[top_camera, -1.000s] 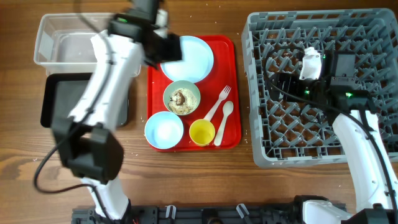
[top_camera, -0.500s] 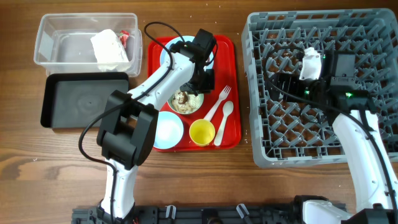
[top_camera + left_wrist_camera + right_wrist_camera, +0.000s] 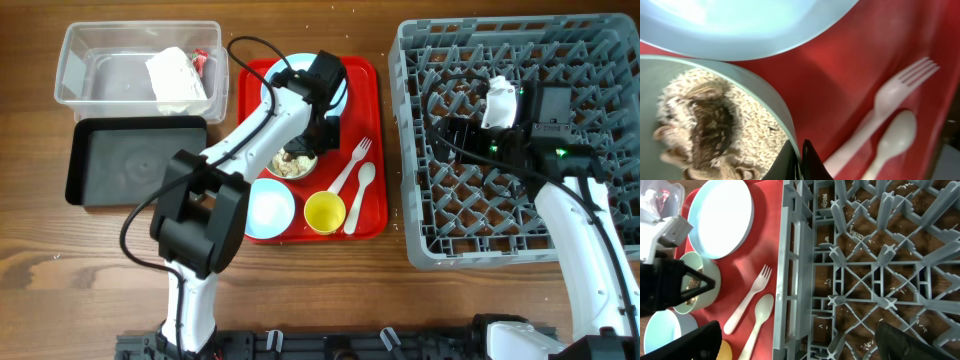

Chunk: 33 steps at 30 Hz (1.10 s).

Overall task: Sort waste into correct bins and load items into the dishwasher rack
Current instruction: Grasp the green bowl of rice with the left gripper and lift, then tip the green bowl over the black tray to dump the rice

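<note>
My left gripper is shut on the right rim of the mint-green bowl, which holds white rice and brownish food bits. The bowl stands on the red tray below the pale blue plate. A blue bowl, yellow cup, fork and spoon lie on the same tray. The crumpled napkin rests in the clear tub. My right gripper hangs open over the left part of the grey rack, holding nothing.
The black tray lies just below the clear tub at the left. Loose rice grains dot the rack floor. The rack's left wall stands close beside the red tray's right edge.
The left arm swung from over the clear tub to the red tray, leaving the napkin in the tub, and its jaws closed on the mint-green bowl's rim. The right arm stayed still.
</note>
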Motion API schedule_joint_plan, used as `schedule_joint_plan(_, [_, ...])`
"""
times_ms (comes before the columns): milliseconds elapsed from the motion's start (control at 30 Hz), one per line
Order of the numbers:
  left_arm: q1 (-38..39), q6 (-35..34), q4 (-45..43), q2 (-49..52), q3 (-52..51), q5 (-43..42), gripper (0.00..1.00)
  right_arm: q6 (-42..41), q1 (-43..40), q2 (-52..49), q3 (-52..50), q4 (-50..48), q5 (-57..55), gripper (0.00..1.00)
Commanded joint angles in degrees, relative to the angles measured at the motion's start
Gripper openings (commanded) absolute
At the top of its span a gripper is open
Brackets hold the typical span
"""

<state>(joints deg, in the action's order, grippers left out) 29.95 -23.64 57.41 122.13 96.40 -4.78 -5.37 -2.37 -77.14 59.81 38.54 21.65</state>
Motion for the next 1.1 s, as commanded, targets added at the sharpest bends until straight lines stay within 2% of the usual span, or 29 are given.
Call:
schedule_joint_plan(0, [-1.0, 0.2, 0.4, -6.2, 2.3, -3.6, 0.04, -0.8, -0.2, -0.4, 0.8, -0.1, 0.7, 1.00])
schedule_joint_plan(67, [-3.5, 0.4, 1.7, -9.5, 2.3, -4.6, 0.04, -0.8, -0.2, -0.4, 0.8, -0.1, 0.7, 1.00])
schedule_joint_plan(200, [-18.6, 6.2, 8.2, -15.1, 2.3, -14.8, 0.04, -0.8, -0.2, -0.4, 0.8, -0.2, 0.7, 1.00])
schedule_joint_plan(267, [-27.8, 13.5, 12.9, -15.1, 2.2, -23.0, 0.04, -0.8, -0.2, -0.4, 0.8, -0.2, 0.7, 1.00])
schedule_joint_plan(333, [-35.0, 19.6, 16.2, -15.1, 2.2, -27.4, 0.04, -0.8, -0.2, -0.4, 0.8, -0.3, 0.7, 1.00])
schedule_joint_plan(367, [-38.9, 27.7, 17.6, -15.1, 1.8, -32.8, 0.04, -0.8, -0.2, -0.4, 0.8, -0.3, 0.7, 1.00])
schedule_joint_plan(433, [-44.3, 35.7, 17.5, -15.1, -1.4, -39.5, 0.04, -0.8, -0.2, -0.4, 0.8, -0.3, 0.7, 1.00])
schedule_joint_plan(500, [-51.1, 38.7, 13.7, -15.1, -7.1, -44.8, 0.04, -0.8, -0.2, -0.4, 0.8, -0.3, 0.7, 1.00])
schedule_joint_plan(600, [-59.3, 38.6, 3.5, -15.1, -15.6, -59.5, 0.04, -0.8, -0.2, -0.5, 0.8, -0.7, 0.7, 1.00])
schedule_joint_plan(700, [-63.6, 38.5, 2.2, -14.9, -18.4, -66.7, 0.04, -0.8, -0.2, -0.5, 0.8, -0.8, 0.7, 1.00])
schedule_joint_plan(833, [-66.6, 32.8, 2.6, -14.5, -18.5, -80.5, 0.04, -0.8, -0.2, -0.5, 0.8, -0.8, 0.7, 1.00])
schedule_joint_plan(967, [-68.4, 25.7, 2.6, -14.5, -18.5, -85.6, 0.04, -0.8, -0.2, -0.5, 0.8, -0.7, 0.7, 1.00])
schedule_joint_plan(1067, [-69.1, 17.8, 1.7, -14.5, -18.5, -85.6, 0.04, -0.8, -0.2, -0.5, 0.8, -0.7, 0.7, 1.00])
